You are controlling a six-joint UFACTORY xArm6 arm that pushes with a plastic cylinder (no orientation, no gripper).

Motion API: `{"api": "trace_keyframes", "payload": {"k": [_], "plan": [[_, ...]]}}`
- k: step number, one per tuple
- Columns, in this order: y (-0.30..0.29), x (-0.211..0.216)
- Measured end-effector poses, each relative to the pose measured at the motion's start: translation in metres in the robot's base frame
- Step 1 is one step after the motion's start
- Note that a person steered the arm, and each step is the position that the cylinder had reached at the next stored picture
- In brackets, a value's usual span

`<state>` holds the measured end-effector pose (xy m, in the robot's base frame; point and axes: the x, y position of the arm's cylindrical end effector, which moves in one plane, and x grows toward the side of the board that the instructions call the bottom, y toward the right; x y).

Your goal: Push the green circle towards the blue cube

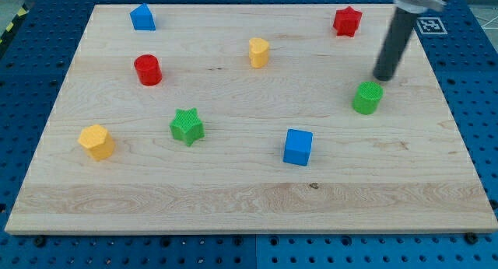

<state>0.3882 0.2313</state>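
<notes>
The green circle sits at the view's right on the wooden board. The blue cube lies below and to the left of it, near the board's middle. My tip is the lower end of a dark rod coming down from the view's top right. It stands just above and slightly right of the green circle, very close to it; I cannot tell whether they touch.
A green star lies left of centre, a yellow block at the left, a red cylinder at upper left. A blue block sits top left, a yellow block top centre, a red star top right.
</notes>
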Motion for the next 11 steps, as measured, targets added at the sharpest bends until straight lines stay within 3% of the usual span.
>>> {"api": "trace_keyframes", "payload": {"k": [1,2,5,8,10,11], "plan": [[0.024,0.046],[-0.005,0.069],[-0.033,0.009],[-0.052,0.016],[-0.031,0.035],[-0.078,0.037]]}}
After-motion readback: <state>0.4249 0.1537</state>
